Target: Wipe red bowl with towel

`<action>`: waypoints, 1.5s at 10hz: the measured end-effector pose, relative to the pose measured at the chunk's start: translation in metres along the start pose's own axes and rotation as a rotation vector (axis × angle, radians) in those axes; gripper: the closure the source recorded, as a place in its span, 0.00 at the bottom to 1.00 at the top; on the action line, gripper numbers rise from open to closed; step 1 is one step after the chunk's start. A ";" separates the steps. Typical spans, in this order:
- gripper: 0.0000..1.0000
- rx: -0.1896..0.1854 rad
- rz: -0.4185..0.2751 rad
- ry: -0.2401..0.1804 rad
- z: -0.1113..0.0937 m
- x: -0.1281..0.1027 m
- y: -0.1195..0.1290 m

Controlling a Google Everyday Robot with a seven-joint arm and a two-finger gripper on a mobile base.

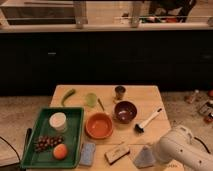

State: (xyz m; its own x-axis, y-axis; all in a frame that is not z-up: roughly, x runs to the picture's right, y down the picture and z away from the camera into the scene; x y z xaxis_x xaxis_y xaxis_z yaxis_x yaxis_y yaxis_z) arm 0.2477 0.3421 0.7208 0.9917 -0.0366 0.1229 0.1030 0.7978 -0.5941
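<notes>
The red bowl (99, 125), orange-red and empty, sits near the middle of the wooden table (150, 97). A dark maroon bowl (125, 111) stands just right of it and further back. The towel (143, 156) is a grey-blue bunched cloth at the table's front edge, to the right of the red bowl. My white arm (181, 148) comes in from the lower right. My gripper (154, 153) is at the arm's end, right beside the towel, low over the table; the arm's bulk hides it.
A green tray (75, 116) at the left holds a white cup (58, 121), grapes (46, 142) and an orange (60, 151). A blue sponge (87, 153), a block brush (117, 153), a dish brush (148, 120), a metal cup (120, 92), a green cup (90, 99) and a green pepper (68, 96) also lie on the table.
</notes>
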 end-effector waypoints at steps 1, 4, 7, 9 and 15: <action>0.20 -0.002 0.001 -0.025 0.001 0.001 -0.001; 0.20 -0.007 0.005 -0.096 0.007 0.003 -0.009; 0.20 -0.028 0.020 -0.155 0.016 0.009 -0.010; 0.20 -0.042 0.022 -0.167 0.022 0.010 -0.008; 0.63 -0.060 0.021 -0.164 0.029 0.008 -0.003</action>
State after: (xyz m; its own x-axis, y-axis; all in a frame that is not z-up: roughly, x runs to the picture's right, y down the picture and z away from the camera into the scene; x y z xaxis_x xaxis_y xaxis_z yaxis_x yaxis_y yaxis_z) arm 0.2530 0.3571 0.7465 0.9684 0.0822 0.2353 0.0918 0.7601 -0.6433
